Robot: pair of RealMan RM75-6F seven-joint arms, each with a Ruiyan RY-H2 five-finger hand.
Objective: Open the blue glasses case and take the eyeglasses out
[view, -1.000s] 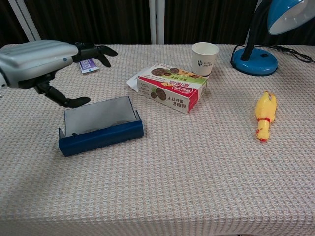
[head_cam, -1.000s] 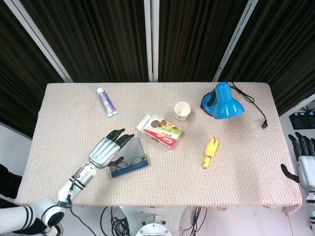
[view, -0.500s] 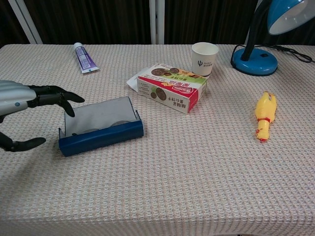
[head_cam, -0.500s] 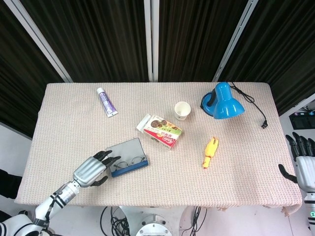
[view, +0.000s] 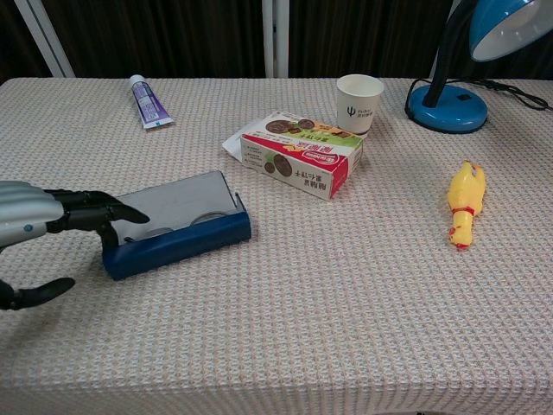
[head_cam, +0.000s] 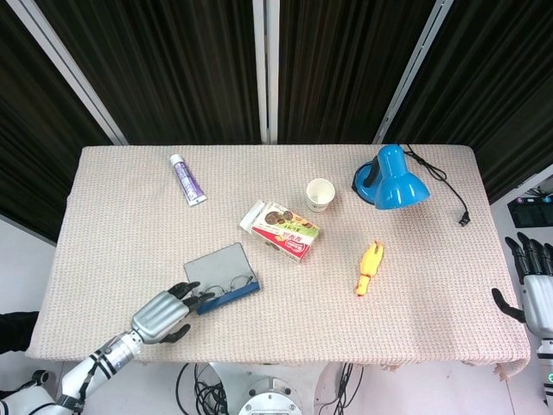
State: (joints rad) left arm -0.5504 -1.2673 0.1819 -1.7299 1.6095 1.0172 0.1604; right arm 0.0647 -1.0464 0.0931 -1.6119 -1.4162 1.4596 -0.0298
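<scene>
Low, left hand (head_cam: pixel 161 314) beside blue glasses case (head_cam: pixel 223 278)

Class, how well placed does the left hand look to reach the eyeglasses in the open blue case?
Probably well. The left hand sits at the near-left end of the blue glasses case, whose lid lies open, and the eyeglasses lie uncovered inside. Only the case's low front wall stands between.
</scene>
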